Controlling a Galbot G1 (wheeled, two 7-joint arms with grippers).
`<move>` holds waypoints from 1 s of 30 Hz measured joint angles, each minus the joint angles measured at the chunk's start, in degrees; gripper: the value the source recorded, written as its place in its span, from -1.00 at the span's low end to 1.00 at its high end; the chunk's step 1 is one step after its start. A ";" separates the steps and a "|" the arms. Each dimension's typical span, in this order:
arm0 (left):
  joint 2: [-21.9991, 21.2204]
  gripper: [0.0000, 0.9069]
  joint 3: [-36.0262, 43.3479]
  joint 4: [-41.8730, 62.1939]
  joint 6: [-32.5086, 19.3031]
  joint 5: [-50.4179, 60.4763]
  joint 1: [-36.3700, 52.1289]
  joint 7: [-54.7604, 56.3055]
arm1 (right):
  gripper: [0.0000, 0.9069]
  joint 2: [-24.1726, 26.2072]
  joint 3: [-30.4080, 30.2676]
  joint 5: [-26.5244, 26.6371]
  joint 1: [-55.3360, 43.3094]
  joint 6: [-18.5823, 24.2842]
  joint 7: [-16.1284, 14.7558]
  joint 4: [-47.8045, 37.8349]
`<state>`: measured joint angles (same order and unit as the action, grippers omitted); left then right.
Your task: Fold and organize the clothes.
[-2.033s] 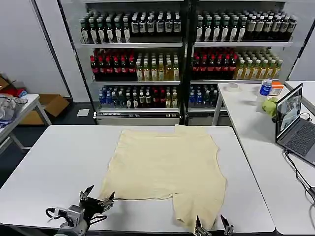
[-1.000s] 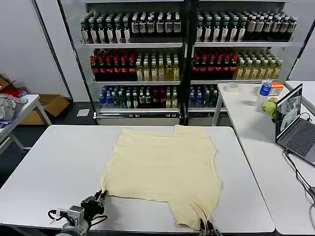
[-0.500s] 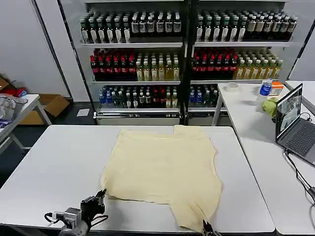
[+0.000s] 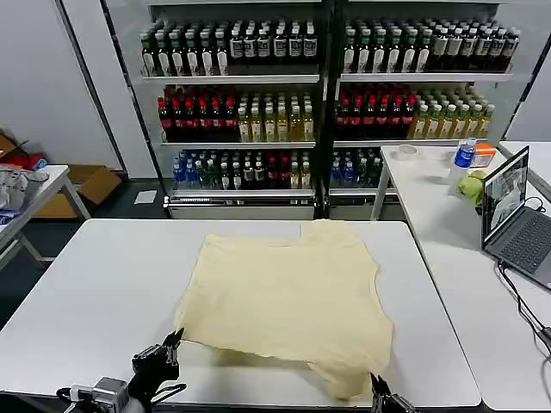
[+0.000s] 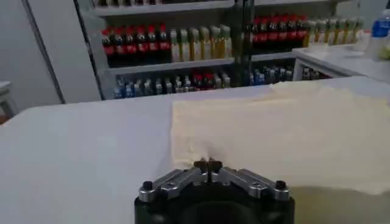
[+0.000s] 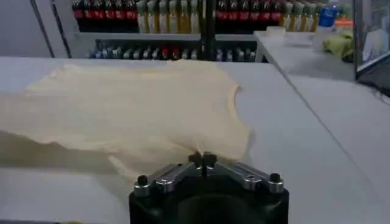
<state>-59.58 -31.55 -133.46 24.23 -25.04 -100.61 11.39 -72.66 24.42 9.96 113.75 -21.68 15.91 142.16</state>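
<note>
Now, shirt (image 4: 288, 297): spread on the table (image 4: 95, 284), ahead of both grippers.
Left gripper (image 5: 208, 164): clenched on the shirt's near left corner.
Right gripper (image 6: 203, 159): clenched on the near right shoulder, slightly lifted.

Behind the white table (image 4: 103, 284) stand glass-fronted drink coolers (image 4: 323, 103) stocked with bottles. Right of the table, a second table (image 4: 448, 232) carries an open laptop (image 4: 516, 219), a yellow-green cloth bundle (image 4: 473, 185) and a blue-capped bottle (image 4: 465, 153).

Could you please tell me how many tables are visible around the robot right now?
3: the work table under the shirt, one on the right holding the laptop, one at far left.
</note>
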 measured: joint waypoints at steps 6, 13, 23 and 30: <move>0.74 -0.98 -0.96 -0.29 -0.34 -0.10 -0.16 -0.02 | -1.00 1.25 1.60 0.87 -2.06 0.81 -0.19 -0.26; 1.66 -0.98 -0.14 1.06 -0.67 0.63 1.58 -0.57 | -1.00 3.03 2.08 2.15 -6.34 0.99 -0.32 -1.90; 2.97 -0.98 1.82 5.41 -0.81 1.12 5.71 -1.13 | -1.00 5.58 1.43 3.90 -13.85 0.23 -0.55 -5.19; 3.91 -0.98 3.38 8.65 -0.75 1.24 9.17 -1.49 | -1.00 7.28 -0.27 4.51 -18.89 -0.42 -0.56 -8.44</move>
<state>-55.67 -28.17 -124.80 23.49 -23.79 -91.44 9.90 -65.38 24.16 14.48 94.85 -22.10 15.35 133.72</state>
